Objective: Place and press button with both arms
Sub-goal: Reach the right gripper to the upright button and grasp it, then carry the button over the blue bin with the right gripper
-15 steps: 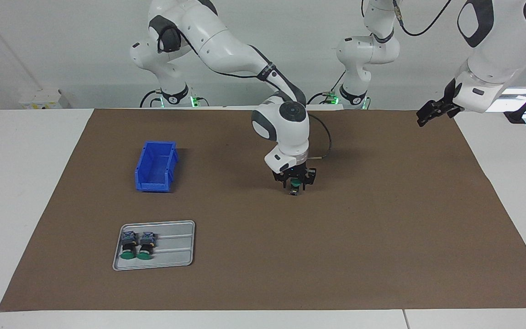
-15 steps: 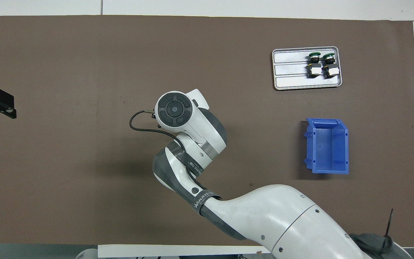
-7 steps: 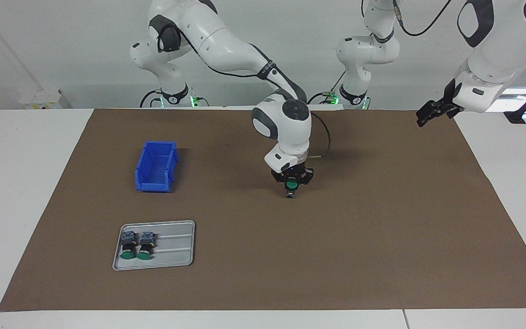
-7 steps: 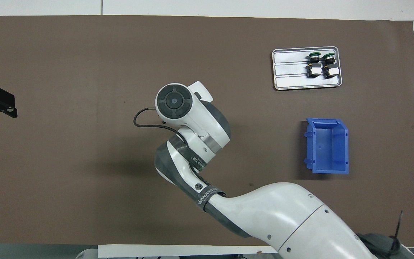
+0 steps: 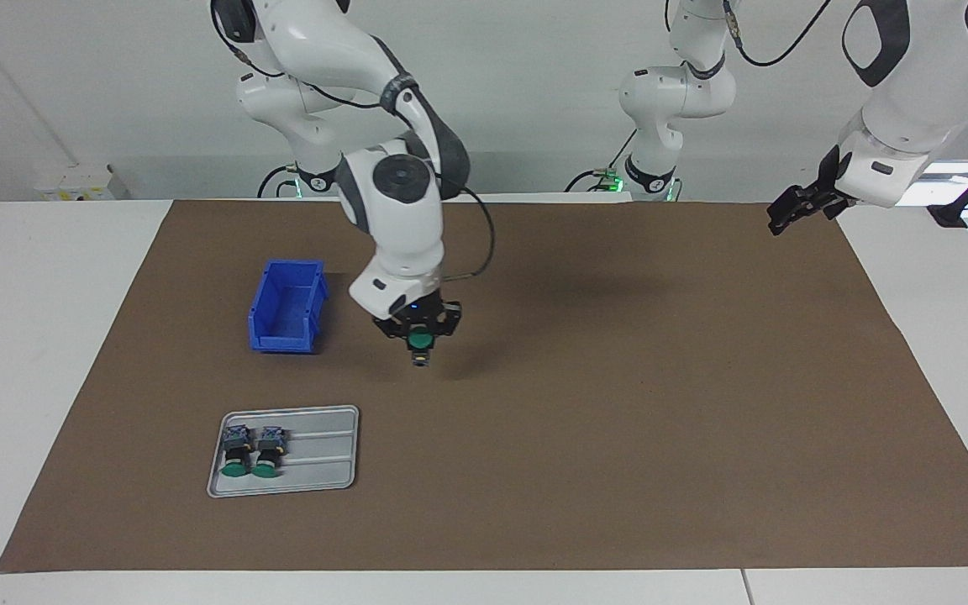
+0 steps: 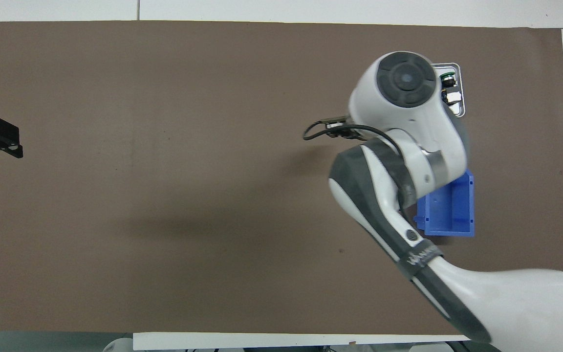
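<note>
My left claw (image 5: 789, 212) waits spread open over the brown mat's (image 5: 618, 420) edge, my right claw (image 5: 417, 329) clamps the green-capped button (image 5: 420, 343) above the mat beside the blue bin (image 5: 286, 305), farther out lies the tray (image 5: 324, 454) with two more buttons (image 5: 250, 449).

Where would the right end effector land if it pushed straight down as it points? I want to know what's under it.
Probably on bare brown mat: the right end effector, shut on the button, hangs beside the blue bin, apparently clear of it, though depth is uncertain.
</note>
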Tool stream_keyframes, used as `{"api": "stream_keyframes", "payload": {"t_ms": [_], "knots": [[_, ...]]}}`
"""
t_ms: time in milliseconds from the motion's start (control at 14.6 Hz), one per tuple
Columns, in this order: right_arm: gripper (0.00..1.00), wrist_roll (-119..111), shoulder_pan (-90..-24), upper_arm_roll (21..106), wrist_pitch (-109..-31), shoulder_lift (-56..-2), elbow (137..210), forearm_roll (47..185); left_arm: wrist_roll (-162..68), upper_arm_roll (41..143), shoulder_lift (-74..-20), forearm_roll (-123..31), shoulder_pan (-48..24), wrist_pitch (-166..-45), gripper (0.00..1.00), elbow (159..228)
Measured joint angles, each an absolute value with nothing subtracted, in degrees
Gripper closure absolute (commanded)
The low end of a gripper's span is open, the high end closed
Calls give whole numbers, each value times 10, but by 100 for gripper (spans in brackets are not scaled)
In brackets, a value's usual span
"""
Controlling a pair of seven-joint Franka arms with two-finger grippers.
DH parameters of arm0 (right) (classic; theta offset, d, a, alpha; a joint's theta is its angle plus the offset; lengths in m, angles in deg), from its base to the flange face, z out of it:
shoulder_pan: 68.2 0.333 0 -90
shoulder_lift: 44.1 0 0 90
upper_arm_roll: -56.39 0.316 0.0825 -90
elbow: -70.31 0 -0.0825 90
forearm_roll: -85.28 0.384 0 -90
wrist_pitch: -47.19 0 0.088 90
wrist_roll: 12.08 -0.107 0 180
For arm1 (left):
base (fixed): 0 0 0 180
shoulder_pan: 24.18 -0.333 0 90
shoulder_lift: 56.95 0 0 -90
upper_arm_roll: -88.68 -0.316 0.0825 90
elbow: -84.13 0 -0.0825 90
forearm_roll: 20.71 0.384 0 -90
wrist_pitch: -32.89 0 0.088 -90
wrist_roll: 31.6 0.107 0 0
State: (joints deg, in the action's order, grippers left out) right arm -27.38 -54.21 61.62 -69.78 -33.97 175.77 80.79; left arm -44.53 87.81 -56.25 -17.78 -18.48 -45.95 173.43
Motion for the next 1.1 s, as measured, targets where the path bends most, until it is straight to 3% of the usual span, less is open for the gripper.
{"api": "stream_keyframes", "payload": {"t_ms": [205, 342, 548, 1096], "knots": [[100, -159, -619, 617, -699, -435, 1867, 824, -445, 874, -562, -178, -186, -459, 0, 1734], [100, -106, -661, 617, -706, -467, 1914, 845, -445, 873, -562, -178, -186, -459, 0, 1734], [100, -62, -704, 617, -725, -480, 1958, 858, -445, 874, -562, -178, -186, -459, 0, 1734], [99, -55, -721, 617, -731, -478, 2007, 860, -445, 873, -562, -197, -186, -460, 0, 1734]]}}
